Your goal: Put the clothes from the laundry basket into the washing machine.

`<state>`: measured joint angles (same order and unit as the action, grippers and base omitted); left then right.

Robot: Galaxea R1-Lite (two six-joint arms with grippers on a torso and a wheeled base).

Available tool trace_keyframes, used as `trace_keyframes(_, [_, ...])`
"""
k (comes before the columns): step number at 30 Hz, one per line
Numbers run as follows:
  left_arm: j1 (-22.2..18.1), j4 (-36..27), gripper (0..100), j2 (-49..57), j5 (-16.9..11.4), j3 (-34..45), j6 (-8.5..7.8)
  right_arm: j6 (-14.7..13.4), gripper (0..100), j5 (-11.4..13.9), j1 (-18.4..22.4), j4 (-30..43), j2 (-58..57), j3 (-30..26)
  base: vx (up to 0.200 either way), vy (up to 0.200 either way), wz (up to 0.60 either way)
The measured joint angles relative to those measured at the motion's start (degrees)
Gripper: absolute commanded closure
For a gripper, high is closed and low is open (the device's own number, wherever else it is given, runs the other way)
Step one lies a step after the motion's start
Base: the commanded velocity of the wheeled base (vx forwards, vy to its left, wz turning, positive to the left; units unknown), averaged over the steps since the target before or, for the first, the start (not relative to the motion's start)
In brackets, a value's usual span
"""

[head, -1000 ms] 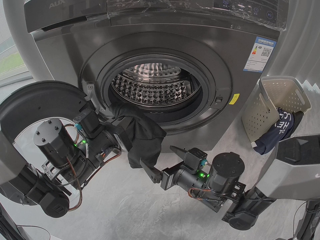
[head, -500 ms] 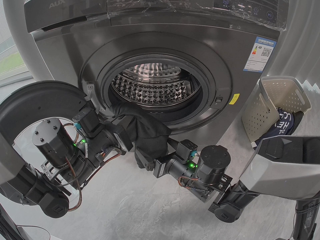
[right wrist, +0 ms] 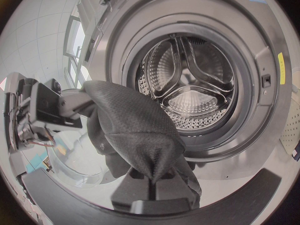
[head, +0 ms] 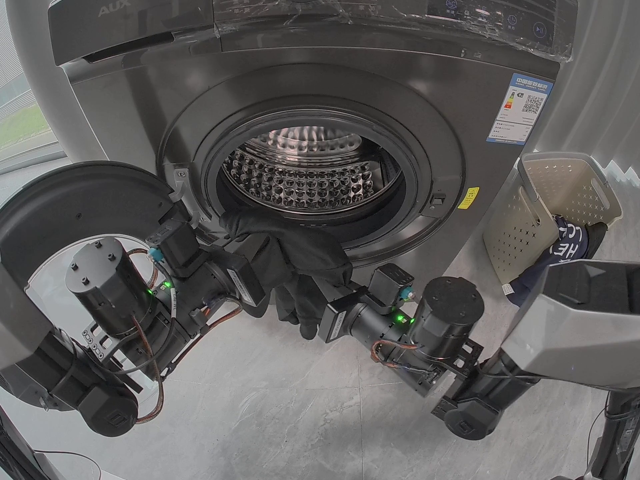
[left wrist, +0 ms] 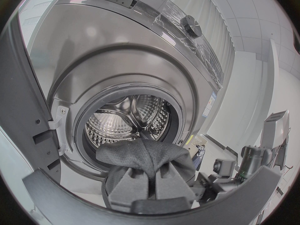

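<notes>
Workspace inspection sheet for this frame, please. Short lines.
Surface: grey tiled floor.
Job's things: black garment held in front of the washing machine, at its open drum, not yet inside; door swung open on the left; navy garment hanging out of the tilted laundry basket on the right.
Clutter: nothing seen.
Grippers: left claw and right claw both shut on the black garment.
Cables: exposed wires looped at both wrists, apart from the cloth.
Surroundings: window at far left.
</notes>
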<state>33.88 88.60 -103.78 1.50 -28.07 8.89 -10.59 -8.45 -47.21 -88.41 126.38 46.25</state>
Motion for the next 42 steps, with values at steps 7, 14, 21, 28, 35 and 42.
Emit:
trace_keyframes(7, [-0.52,-0.04,100,-0.46,-0.17,0.33,1.37,-0.11,100,0.54,-0.28,0.02,-7.06,-6.46,0.0,0.0,0.0])
trace_keyframes(14, [-1.68,-0.04,0,-0.72,-2.04,1.38,2.28,-0.35,100,0.93,-0.35,0.06,-12.32,-9.44,0.0,0.0,0.0])
trace_keyframes(21, [-2.57,-0.06,0,-0.94,-1.79,1.6,2.33,-0.46,100,0.9,-0.39,0.05,-14.34,-9.63,0.0,0.0,0.0])
trace_keyframes(28, [-1.79,-0.02,0,-1.46,-3.02,5.06,1.87,-0.6,100,0.79,0.35,0.05,-15.54,-9.11,0.0,0.0,0.0])
trace_keyframes(35, [-0.74,0.07,0,-3.22,-5.4,10.13,1.12,-0.82,100,0.05,0.74,0.02,-16.24,-7.97,0.0,0.0,0.0])
trace_keyframes(42, [-0.01,0.07,0,-5.57,-7.08,13.3,0.79,-0.9,100,0.02,0.91,0.02,-16.4,-6.45,0.0,0.0,0.0])
